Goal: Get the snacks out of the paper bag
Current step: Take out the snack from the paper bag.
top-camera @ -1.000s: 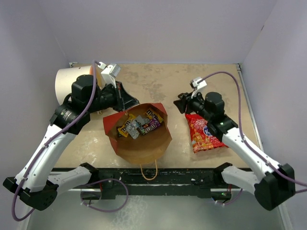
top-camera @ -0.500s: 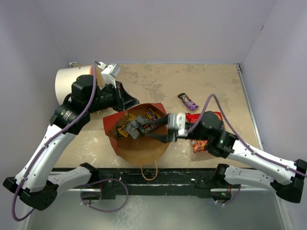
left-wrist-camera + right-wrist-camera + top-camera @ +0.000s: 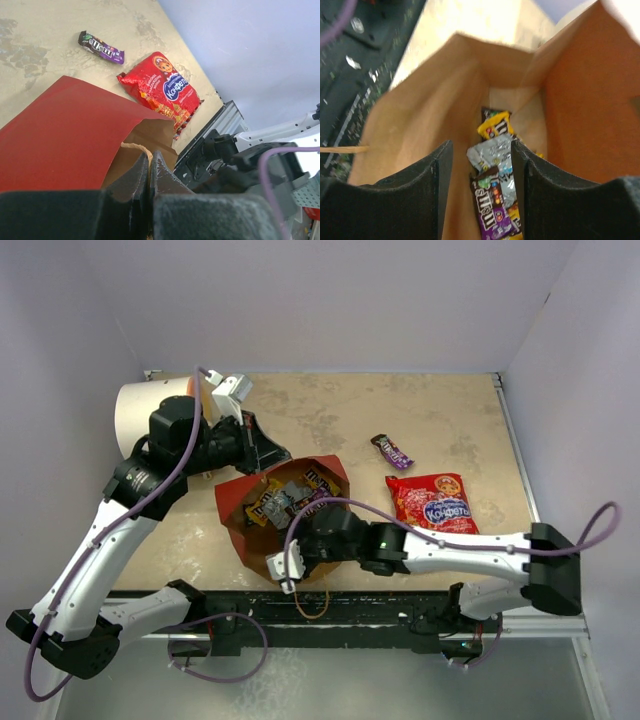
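Note:
The paper bag (image 3: 245,530) stands in the middle of the table, red outside, brown inside, its mouth open upwards. My left gripper (image 3: 262,468) is shut on its far handle; in the left wrist view the fingers (image 3: 135,180) pinch the cord handle of the bag (image 3: 65,135). My right gripper (image 3: 303,527) is open inside the bag's mouth. Beyond its empty jaws (image 3: 481,145) lie a silvery wrapper (image 3: 495,157), a purple packet (image 3: 495,212) and a yellow packet (image 3: 494,125). The large red packet (image 3: 432,505) and a purple packet (image 3: 392,451) lie on the table to the right.
A white cylinder with an orange end (image 3: 150,415) lies at the back left behind my left arm. The bag's other cord handle (image 3: 310,598) hangs over the table's near edge. The right arm stretches across the front of the table.
My right arm left the purple packet on the table at the right, swung left, and now sits open inside the bag's mouth. The left gripper has kept its hold.

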Controlling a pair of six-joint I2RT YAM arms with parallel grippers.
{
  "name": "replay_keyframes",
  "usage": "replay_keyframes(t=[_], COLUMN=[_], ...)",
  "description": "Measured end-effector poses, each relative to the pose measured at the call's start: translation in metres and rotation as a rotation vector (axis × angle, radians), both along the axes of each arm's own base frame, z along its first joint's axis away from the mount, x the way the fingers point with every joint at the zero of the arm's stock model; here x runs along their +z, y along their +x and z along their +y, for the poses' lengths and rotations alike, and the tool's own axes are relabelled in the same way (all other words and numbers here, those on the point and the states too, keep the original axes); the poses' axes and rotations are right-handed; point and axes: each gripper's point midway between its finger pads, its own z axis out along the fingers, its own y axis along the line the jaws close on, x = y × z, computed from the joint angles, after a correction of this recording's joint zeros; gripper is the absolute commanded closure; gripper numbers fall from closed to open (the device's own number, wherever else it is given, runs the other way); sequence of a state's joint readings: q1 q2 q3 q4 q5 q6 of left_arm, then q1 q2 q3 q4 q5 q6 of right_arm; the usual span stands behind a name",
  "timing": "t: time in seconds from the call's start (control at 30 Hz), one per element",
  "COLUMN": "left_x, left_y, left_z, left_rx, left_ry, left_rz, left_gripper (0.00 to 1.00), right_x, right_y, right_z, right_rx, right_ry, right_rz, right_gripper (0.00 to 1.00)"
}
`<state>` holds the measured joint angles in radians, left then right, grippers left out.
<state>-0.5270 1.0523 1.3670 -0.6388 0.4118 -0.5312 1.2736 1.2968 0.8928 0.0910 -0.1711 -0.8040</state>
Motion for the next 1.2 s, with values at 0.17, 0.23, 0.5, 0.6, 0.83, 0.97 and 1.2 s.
replay_keyframes(t=[0.17, 0.23, 0.5, 0.6, 0.83, 0.97, 1.2], left_x=[0.004, 0.007, 0.009, 0.010, 0.016, 0.016, 0.016], left_y=[-0.005, -0.006, -0.008, -0.008, -0.012, -0.014, -0.016], left_z=[0.002, 0.003, 0.001, -0.001, -0.006, -0.007, -0.008], left_rx=[-0.003, -0.001, -0.001, -0.006, -0.030, -0.044, -0.052], left_ry=[0.009, 0.005, -0.015, -0.029, -0.060, -0.067, -0.071], left_rz=[0.017, 0.018, 0.046, 0.057, 0.068, 0.078, 0.087], left_gripper=[1.00, 1.00, 1.00, 1.00, 1.00, 1.00, 1.00], right_x=[-0.058, -0.072, -0.101, -0.113, -0.133, -0.142, -0.147], right_y=[0.019, 0.024, 0.047, 0.056, 0.078, 0.095, 0.125], right_z=[-0.003, -0.007, -0.015, -0.020, -0.027, -0.031, -0.028], right_rx=[-0.052, -0.073, -0.167, -0.200, -0.258, -0.295, -0.332], right_ry=[-0.201, -0.251, -0.371, -0.412, -0.474, -0.498, -0.494], right_rz=[-0.043, -0.046, -0.098, -0.117, -0.149, -0.167, -0.191], right_gripper=[0.44, 0.44, 0.43, 0.42, 0.40, 0.41, 0.42])
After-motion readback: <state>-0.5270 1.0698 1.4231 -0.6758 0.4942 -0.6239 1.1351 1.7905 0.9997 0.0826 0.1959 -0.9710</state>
